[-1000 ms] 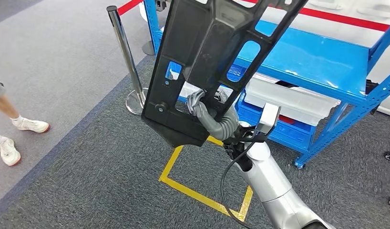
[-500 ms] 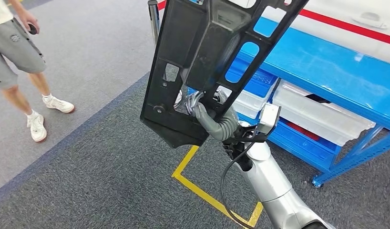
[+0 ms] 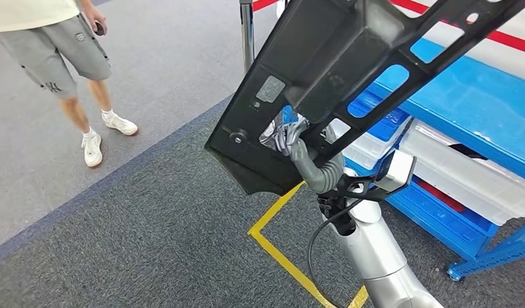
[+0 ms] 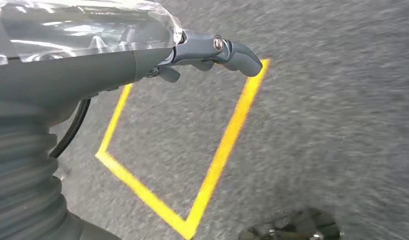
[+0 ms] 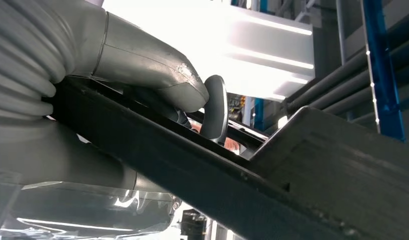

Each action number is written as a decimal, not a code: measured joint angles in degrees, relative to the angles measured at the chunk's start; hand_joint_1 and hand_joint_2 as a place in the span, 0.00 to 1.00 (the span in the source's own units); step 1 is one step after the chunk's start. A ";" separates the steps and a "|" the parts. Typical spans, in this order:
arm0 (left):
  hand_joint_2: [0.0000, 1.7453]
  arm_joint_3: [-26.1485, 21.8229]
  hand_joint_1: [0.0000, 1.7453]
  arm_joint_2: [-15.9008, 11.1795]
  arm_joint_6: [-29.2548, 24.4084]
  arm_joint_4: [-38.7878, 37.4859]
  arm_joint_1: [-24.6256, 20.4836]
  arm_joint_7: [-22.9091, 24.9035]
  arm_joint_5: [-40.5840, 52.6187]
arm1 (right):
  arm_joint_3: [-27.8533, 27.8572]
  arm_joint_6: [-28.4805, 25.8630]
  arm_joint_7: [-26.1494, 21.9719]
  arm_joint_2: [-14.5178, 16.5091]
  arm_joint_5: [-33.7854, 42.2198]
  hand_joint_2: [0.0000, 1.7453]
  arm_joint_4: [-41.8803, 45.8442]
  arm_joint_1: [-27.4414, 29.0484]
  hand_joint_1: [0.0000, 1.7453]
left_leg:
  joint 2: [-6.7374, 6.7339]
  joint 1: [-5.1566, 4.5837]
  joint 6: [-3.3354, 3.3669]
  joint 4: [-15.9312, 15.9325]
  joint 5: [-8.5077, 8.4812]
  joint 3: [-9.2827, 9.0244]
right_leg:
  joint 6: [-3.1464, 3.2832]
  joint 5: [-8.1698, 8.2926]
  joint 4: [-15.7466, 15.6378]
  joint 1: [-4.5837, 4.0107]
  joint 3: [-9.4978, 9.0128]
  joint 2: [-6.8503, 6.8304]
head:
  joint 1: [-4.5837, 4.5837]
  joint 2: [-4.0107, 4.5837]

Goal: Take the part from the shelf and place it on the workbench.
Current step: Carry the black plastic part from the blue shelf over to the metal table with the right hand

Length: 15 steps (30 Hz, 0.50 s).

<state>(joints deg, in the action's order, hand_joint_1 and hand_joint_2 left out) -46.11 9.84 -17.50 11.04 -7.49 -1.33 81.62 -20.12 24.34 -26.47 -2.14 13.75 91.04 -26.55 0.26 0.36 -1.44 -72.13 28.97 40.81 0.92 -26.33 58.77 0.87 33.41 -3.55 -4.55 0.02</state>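
While the right hand grips the black part through a cutout, aloft beside the blue shelf, carry it level, clear of the post. The left hand hangs slack, holding nothing.

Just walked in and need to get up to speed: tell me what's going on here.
The robot's right hand grips a large black plastic part, holding it up in front of the blue shelf. The part is off the shelf and not yet set down anywhere. The left hand holds nothing and hangs above the grey carpet with its yellow tape square. A person stands nearby on the lighter floor, away from the robot.
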 joint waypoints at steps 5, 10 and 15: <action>1.00 -0.19 0.00 0.15 -0.15 0.00 0.49 -0.36 -0.50 | 2.36 0.96 0.02 -0.35 0.91 1.00 1.21 -0.01 1.00 | -4.31 -1.37 2.10 13.47 -3.76 -6.93 | -0.92 -0.24 0.03 -0.67 -0.30 -2.67 | 0.00 0.00; 1.00 -0.92 0.00 0.66 -0.33 -0.02 0.51 -0.56 -0.89 | 3.48 1.36 0.54 -0.43 0.79 1.00 1.51 -0.17 1.00 | -1.11 -0.64 3.63 14.54 -4.87 -6.98 | -2.22 -4.07 5.59 -0.24 1.88 1.50 | 0.02 0.00; 1.00 -1.06 0.00 0.74 0.19 -0.02 0.42 -0.14 -0.36 | 4.72 1.18 0.94 -0.87 0.50 1.00 1.78 0.38 1.00 | 2.69 -0.53 3.82 14.11 -5.06 -6.69 | -2.47 -5.40 13.92 0.04 6.21 3.53 | 0.02 0.00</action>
<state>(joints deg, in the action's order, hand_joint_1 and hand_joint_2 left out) -47.17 10.57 -17.31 11.02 -7.07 -1.47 81.27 -15.40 25.52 -25.53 -3.01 14.25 92.82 -26.17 2.95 -0.18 2.38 -58.02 23.91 34.12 -1.55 -31.73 72.69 0.91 39.62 -0.02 -4.53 0.02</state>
